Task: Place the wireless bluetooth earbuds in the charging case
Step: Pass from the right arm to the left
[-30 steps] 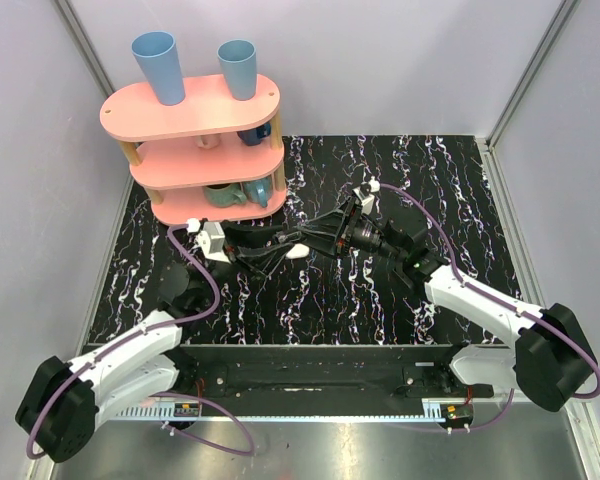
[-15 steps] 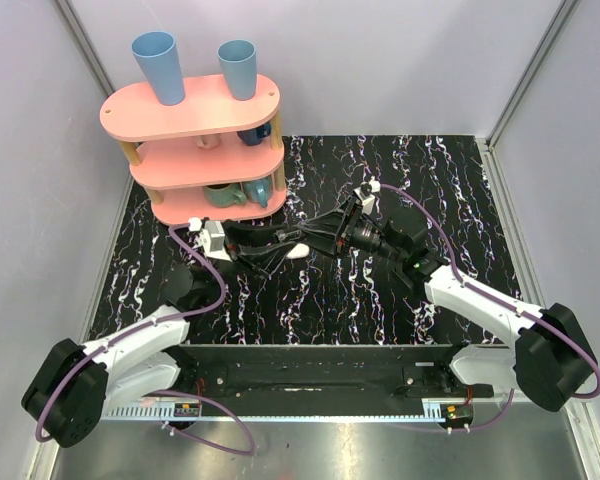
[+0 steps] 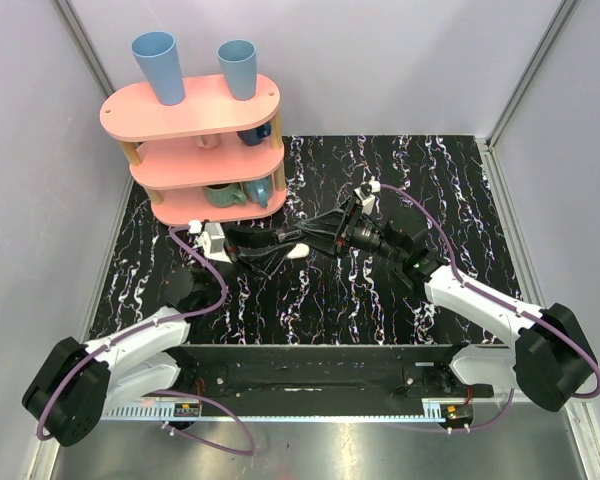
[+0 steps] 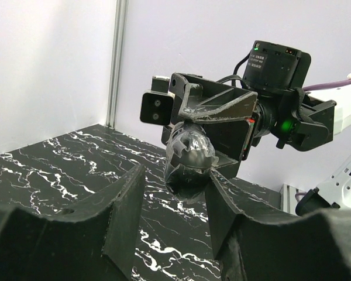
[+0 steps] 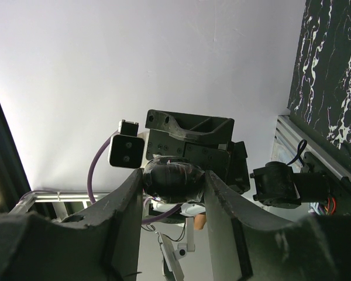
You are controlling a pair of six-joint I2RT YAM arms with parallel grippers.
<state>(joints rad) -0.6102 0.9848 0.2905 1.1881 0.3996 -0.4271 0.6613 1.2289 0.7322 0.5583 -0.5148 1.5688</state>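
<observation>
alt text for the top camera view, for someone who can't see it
Two robot arms meet over the middle of a black marbled table, the left gripper and right gripper both closed on a small dark object. A pink three-tier shelf with two blue cups on top stands at the back left.

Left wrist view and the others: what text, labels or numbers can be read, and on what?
Nothing is legible in any view.
White print on the black wrist housing: too small to read.
Markings on the small near-edge module: blurred, unreadable.
</observation>
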